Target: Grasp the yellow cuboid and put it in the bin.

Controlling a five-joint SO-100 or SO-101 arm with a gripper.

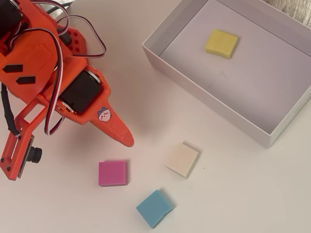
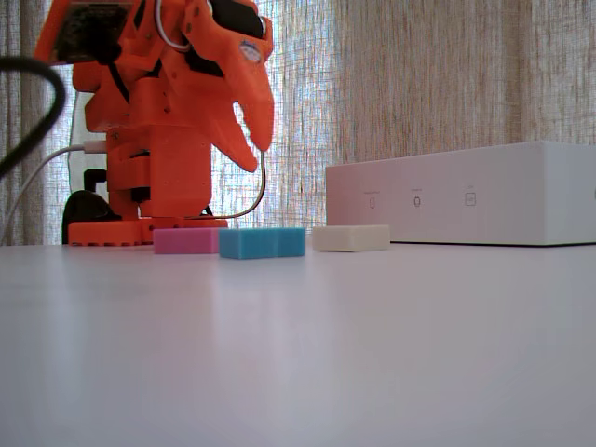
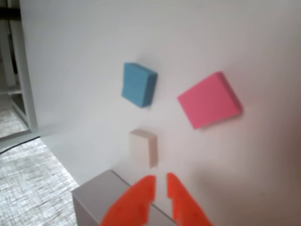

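Note:
The yellow cuboid (image 1: 221,43) lies flat on the pale floor of the bin (image 1: 194,90), near its far wall, in the overhead view. It is hidden behind the bin's white wall (image 2: 466,196) in the fixed view. A corner of the bin (image 3: 94,193) shows in the wrist view. My orange gripper (image 1: 127,140) hangs above the table left of the bin, well apart from the cuboid. Its fingers are nearly together with nothing between them, in the fixed view (image 2: 258,149) and in the wrist view (image 3: 160,181).
A pink block (image 1: 112,173), a blue block (image 1: 154,208) and a cream block (image 1: 182,159) lie on the white table below the gripper and in front of the bin. The arm's base stands at the far left (image 2: 140,228).

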